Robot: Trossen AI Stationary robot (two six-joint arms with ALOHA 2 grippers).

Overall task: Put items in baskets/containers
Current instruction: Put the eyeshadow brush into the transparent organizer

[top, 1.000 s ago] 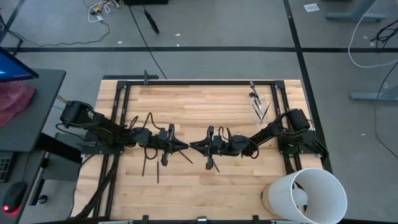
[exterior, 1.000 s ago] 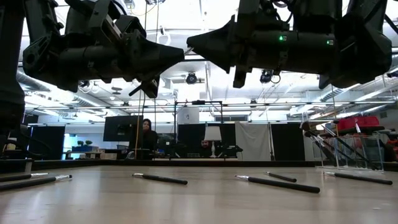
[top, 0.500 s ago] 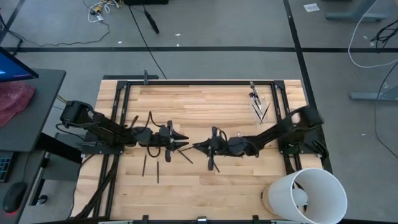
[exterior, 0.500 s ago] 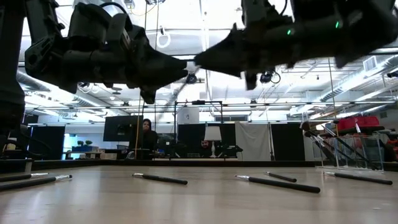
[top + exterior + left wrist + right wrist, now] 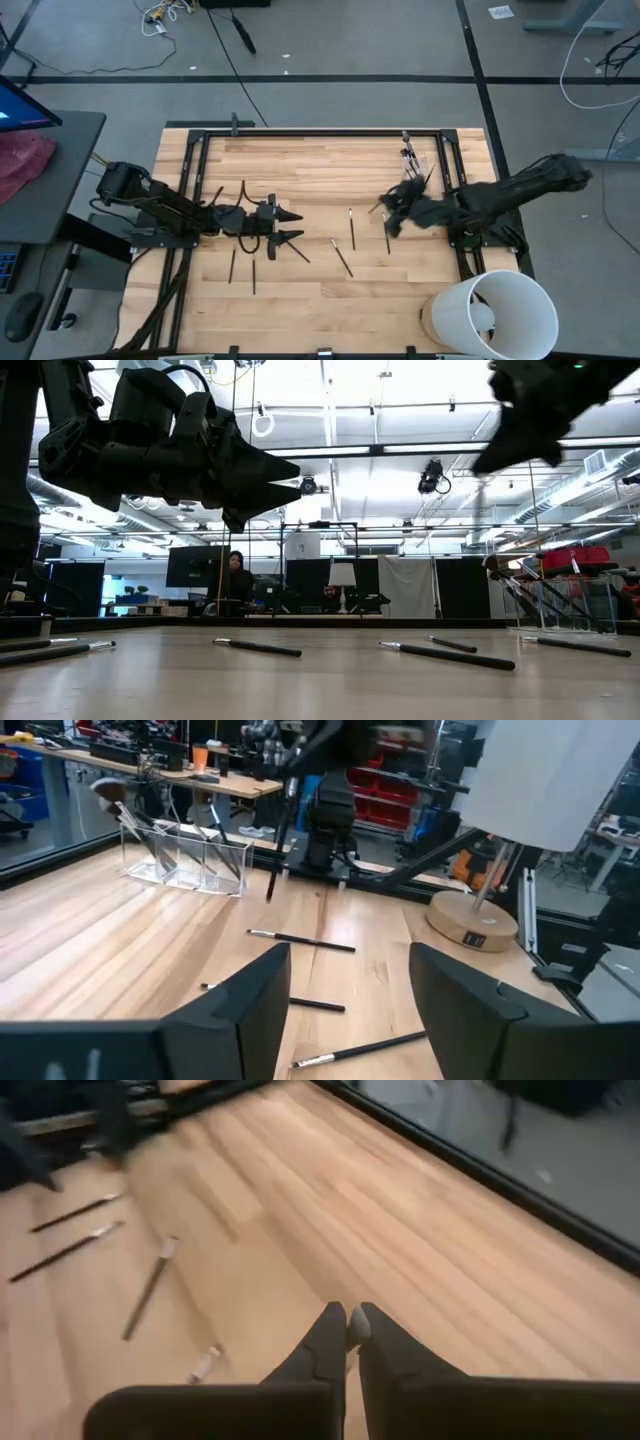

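Since the earlier frame the right gripper [image 5: 383, 209] has swung from table centre toward the clear plastic cup [image 5: 416, 171], fingers pinched on a makeup brush [image 5: 275, 850]. Left gripper [image 5: 297, 224], well away from the cup, has spread its fingers wide and holds nothing. Loose brushes [image 5: 343, 257] lie between the cup and the left gripper. Risk, as judged: the narrow cup already holds brushes, so a tilted brush could strike the rim and tip it. No legible writing.
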